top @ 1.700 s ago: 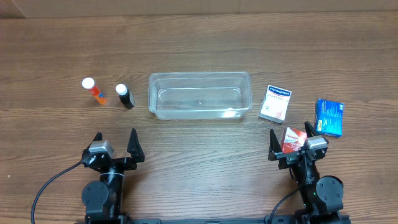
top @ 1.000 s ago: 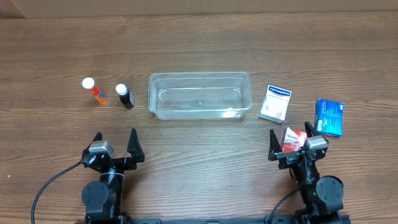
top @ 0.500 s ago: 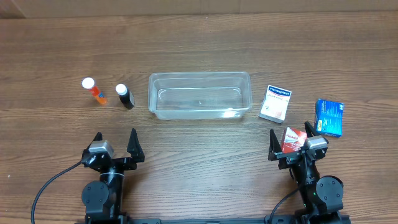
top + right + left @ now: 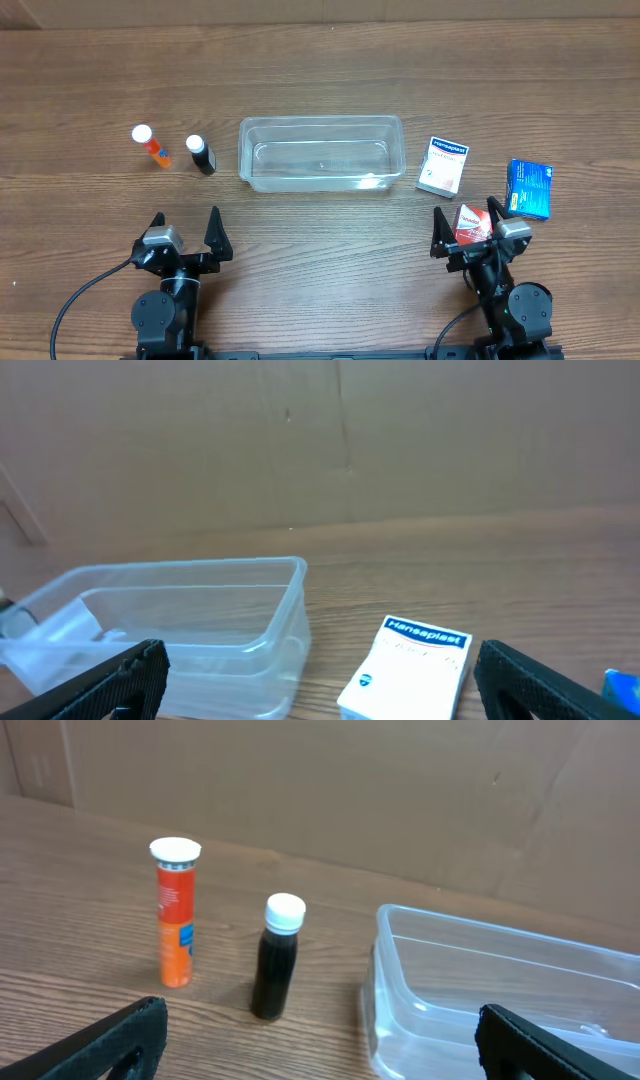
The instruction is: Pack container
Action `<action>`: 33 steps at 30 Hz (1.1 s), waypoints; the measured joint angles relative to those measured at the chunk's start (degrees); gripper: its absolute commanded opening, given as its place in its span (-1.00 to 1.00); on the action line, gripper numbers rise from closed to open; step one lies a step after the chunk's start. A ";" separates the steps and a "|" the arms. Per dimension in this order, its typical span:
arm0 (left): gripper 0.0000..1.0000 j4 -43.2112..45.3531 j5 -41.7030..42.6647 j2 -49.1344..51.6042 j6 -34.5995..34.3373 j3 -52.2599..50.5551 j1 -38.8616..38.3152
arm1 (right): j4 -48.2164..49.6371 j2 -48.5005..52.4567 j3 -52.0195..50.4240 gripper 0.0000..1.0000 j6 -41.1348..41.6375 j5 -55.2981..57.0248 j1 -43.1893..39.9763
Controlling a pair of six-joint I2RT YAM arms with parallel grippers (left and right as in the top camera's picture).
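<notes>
The left gripper [image 4: 185,222] sits at the near left edge with its jaws spread wide and nothing between them. The right gripper [image 4: 466,216], at the near right, is also spread wide. From overhead a red box [image 4: 470,230] lies between its fingers, but the right wrist view shows no box there, so it cannot be told whether the fingers touch it; it is not clamped. Far of the left gripper stand a black bottle [image 4: 201,155] and, left of it, an orange tube [image 4: 152,145], both upright and close together. The container [image 4: 244,155] lies mid-table, just right of the bottle, and appears empty. Just right of it is a white box [image 4: 442,166], and further right a blue box [image 4: 529,188], near the right gripper. The packing looks not yet begun: all five items are outside the container, and each one is left to be picked up and placed inside.
</notes>
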 measured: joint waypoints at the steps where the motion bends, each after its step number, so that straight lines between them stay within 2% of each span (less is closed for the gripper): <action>1: 1.00 -0.09 0.52 0.00 -0.24 0.00 0.00 | -0.55 0.00 0.02 1.00 0.72 -0.13 0.00; 5: 1.00 -7.39 1.68 0.02 -1.07 3.21 0.00 | -7.50 1.09 2.21 1.00 2.47 -0.39 0.00; 7: 1.00 -14.67 2.03 0.92 -1.01 7.54 0.00 | -12.44 4.52 6.84 1.00 2.93 -0.59 -0.02; 9: 1.00 -17.88 2.12 2.95 -0.74 12.11 0.00 | -14.62 7.91 11.37 1.00 3.28 -0.61 0.00; 14: 1.00 -26.71 2.14 18.91 0.81 30.73 0.00 | -26.53 23.37 28.81 1.00 4.22 -0.63 -0.02; 15: 1.00 -31.15 2.14 23.96 1.57 35.78 0.00 | -32.28 28.00 33.90 1.00 5.01 -0.74 0.00; 17: 1.00 -36.57 2.10 32.52 2.27 43.36 0.00 | -37.35 34.93 40.30 1.00 5.42 -1.14 -0.02; 20: 1.00 -50.10 1.95 46.84 3.13 57.75 0.00 | -48.39 48.94 53.75 1.00 6.12 -3.34 -0.02; 24: 1.00 -71.19 1.92 63.21 3.34 76.72 0.00 | -60.35 60.81 65.44 1.00 6.49 -5.29 -0.02; 28: 1.00 -80.52 1.92 76.11 4.63 91.51 0.00 | -63.58 66.64 69.70 1.00 6.49 -4.52 -0.07; 33: 1.00 -81.07 1.92 84.37 4.33 101.11 0.00 | -63.91 66.99 69.85 1.00 6.49 -3.76 -4.50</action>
